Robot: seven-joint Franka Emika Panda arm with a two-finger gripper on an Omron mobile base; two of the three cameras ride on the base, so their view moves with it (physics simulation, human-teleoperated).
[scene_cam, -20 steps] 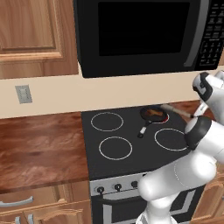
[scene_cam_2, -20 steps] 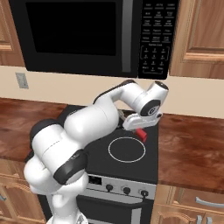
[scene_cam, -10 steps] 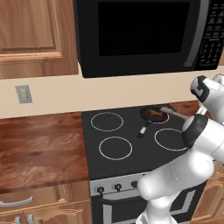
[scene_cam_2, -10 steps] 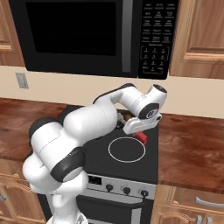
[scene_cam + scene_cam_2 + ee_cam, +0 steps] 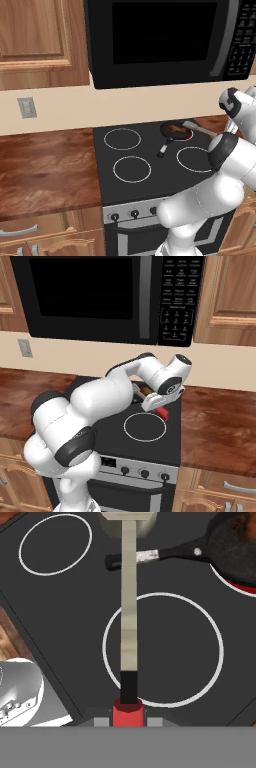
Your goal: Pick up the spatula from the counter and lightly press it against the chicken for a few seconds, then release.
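On the stove (image 5: 150, 182), left burners are left unused. The pan (image 5: 231, 552) is seen on the far right burner, lit red underneath, with the chicken (image 5: 174, 129) inside. The spatula (image 5: 129, 612) is already off the counter. Its red handle end is pinched between the nearly closed fingers of the gripper (image 5: 129, 718), at the right of the stove, with the blade pointed away from the hand. Over the last second the hand has been rolled and lowered a little, so the spatula is brought down toward the pan; pan and chicken are unmoved. In the hand view the blade is seen past the pan's handle and off to the side of the pan, so no contact with the chicken is shown. Pick-up is judged done, pressing not yet begun. The blade likely has to be swung over the meat and eased down lightly.
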